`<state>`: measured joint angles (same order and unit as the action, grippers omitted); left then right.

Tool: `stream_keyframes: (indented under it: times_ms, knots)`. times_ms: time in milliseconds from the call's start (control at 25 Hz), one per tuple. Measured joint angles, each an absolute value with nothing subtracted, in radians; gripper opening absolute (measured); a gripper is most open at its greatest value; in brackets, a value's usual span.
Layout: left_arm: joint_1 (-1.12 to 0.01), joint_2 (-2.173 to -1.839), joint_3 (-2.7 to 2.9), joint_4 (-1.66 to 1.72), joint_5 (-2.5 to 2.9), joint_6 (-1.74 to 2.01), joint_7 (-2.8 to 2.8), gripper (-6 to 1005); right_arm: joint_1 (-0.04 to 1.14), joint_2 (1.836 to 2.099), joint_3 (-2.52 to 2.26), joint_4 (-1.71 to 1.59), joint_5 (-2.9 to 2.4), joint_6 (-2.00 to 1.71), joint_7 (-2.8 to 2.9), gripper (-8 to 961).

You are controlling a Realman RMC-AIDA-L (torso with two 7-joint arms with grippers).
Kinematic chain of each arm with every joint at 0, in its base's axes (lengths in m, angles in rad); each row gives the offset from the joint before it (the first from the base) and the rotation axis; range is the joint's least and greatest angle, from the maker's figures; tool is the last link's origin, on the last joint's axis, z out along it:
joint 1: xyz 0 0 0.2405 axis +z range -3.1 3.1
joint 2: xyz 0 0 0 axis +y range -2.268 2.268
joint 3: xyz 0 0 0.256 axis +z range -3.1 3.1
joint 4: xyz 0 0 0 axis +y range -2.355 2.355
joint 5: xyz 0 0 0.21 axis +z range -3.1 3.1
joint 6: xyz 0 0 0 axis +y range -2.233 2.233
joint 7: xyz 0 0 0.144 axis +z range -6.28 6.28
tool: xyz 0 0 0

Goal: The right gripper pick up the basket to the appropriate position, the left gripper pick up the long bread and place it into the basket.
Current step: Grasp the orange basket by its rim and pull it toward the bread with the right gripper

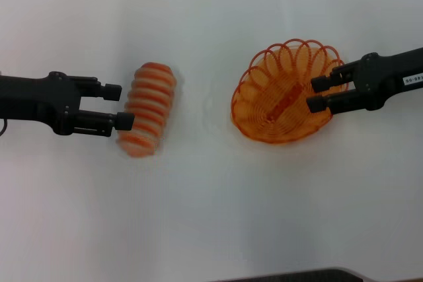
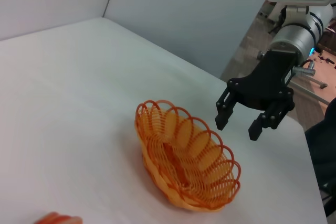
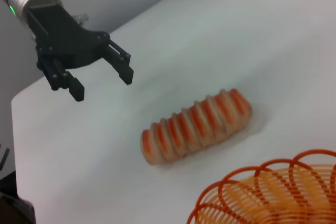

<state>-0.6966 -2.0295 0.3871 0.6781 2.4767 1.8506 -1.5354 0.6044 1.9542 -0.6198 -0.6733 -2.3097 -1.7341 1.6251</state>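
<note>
The basket (image 1: 283, 94) is sitting on the tabletop (image 1: 211, 216), its rim right at the right gripper (image 1: 318, 94), whose fingers are partly open, holding nothing. The long bread (image 1: 147, 109) is lying just beside the wide-open, empty left gripper (image 1: 117, 105). I think grabbing the basket comes next: the right gripper needs to close on the rim.

Both grippers are matte black. The left gripper (image 1: 117, 105) is a blocky black housing ending in two stubby, square-tipped fingers; behind it sits a silver-white cylindrical wrist section with a small green light. The right gripper (image 1: 316, 94) has the same black two-fingered build, and its arm carries a small white label with dark print beside the housing.
</note>
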Motion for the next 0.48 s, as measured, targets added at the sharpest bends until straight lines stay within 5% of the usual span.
stream_keyframes:
  times_ms: [480]
  knots:
    - [-0.705,-2.040,0.394,0.673,2.465,1.827,-1.530,781,0.633,1.935,-0.517,-0.702,-2.133,-1.583,1.854,567]
